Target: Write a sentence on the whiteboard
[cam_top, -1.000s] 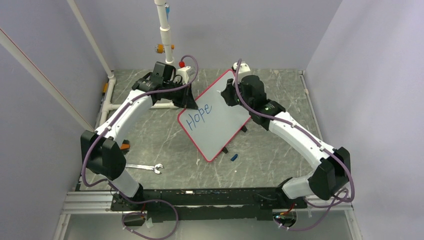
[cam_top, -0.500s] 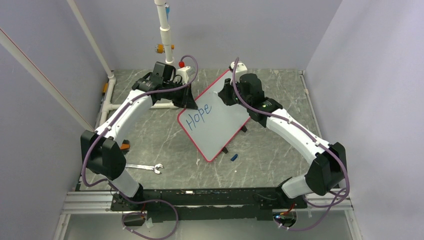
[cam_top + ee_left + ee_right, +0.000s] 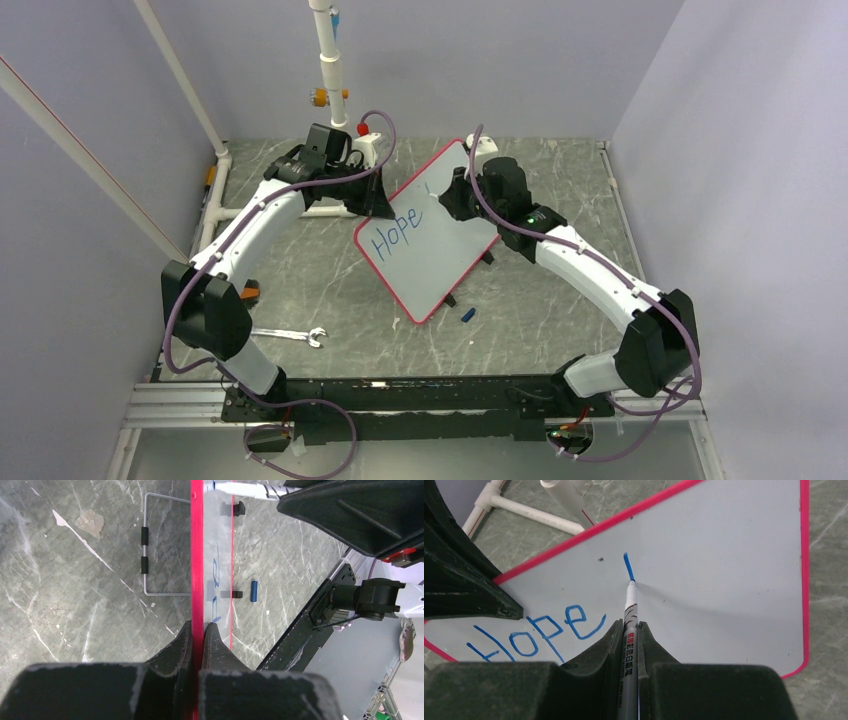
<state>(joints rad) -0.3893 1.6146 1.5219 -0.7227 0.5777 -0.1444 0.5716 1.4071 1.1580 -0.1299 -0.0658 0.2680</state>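
Note:
The whiteboard [image 3: 445,262] stands tilted at mid-table, white with a red border. My left gripper [image 3: 379,204] is shut on its left red edge [image 3: 197,555], one finger on each face [image 3: 198,626]. Blue handwriting on the board reads "Hope" [image 3: 398,232] [image 3: 538,634]. My right gripper [image 3: 452,196] [image 3: 629,626] is shut on a grey marker [image 3: 630,600]. The marker's tip touches the whiteboard [image 3: 724,555] at the lower end of a short blue stroke [image 3: 627,566], up and to the right of "Hope".
A blue marker cap [image 3: 467,314] [image 3: 253,591] lies on the table near the board's lower corner. A wrench [image 3: 290,336] lies at the front left. A white pipe stand [image 3: 330,70] rises behind the board. Walls close in on three sides.
My right gripper has shifted a little down the board with the marker, leaving a short blue stroke beyond "Hope". The left arm and the board have stayed still.

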